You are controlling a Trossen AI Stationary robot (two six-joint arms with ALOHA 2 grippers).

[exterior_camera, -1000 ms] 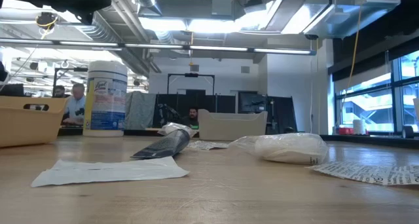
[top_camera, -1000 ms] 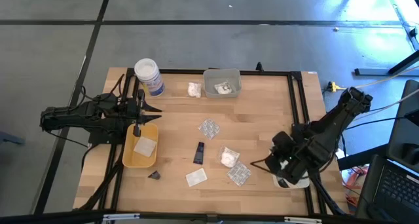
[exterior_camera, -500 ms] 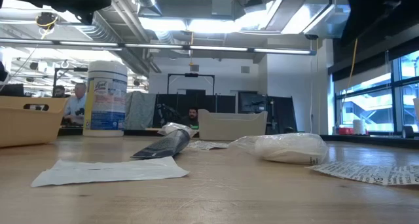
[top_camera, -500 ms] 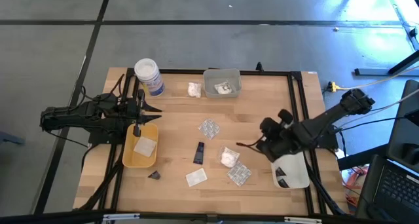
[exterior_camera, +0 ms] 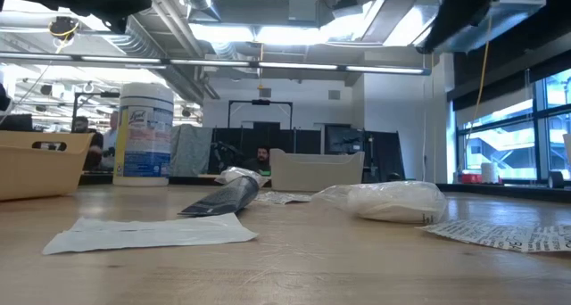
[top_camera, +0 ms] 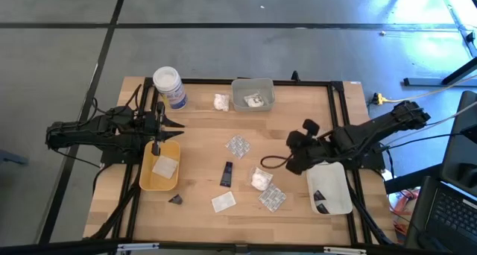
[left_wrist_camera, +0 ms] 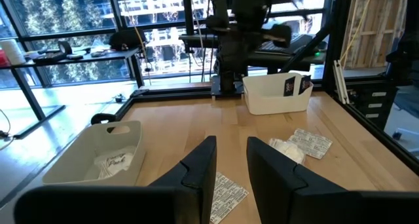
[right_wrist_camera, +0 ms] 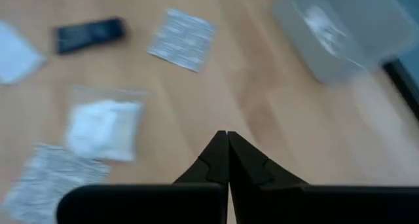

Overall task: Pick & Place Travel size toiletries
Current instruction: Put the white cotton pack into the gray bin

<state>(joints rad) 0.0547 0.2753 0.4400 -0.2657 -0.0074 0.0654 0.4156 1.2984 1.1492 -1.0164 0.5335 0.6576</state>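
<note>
Several toiletries lie loose on the table: a white lumpy packet in a clear bag, two blister packs, a dark tube, a flat white sachet, a dark wedge and a white packet at the far side. My right gripper is shut and empty, hovering just right of the bagged packet. My left gripper waits open over the yellow tray's far end.
A yellow tray holds a sachet. The clear tray at the far edge holds a packet. The white tray at the near right holds two dark items. A big white jar stands at the far left.
My right gripper has left the white tray at the near right and swung toward the table's left and slightly far, ending beside the bagged white packet. The white tray and the two dark items in it are now uncovered. The loose items have not moved.
</note>
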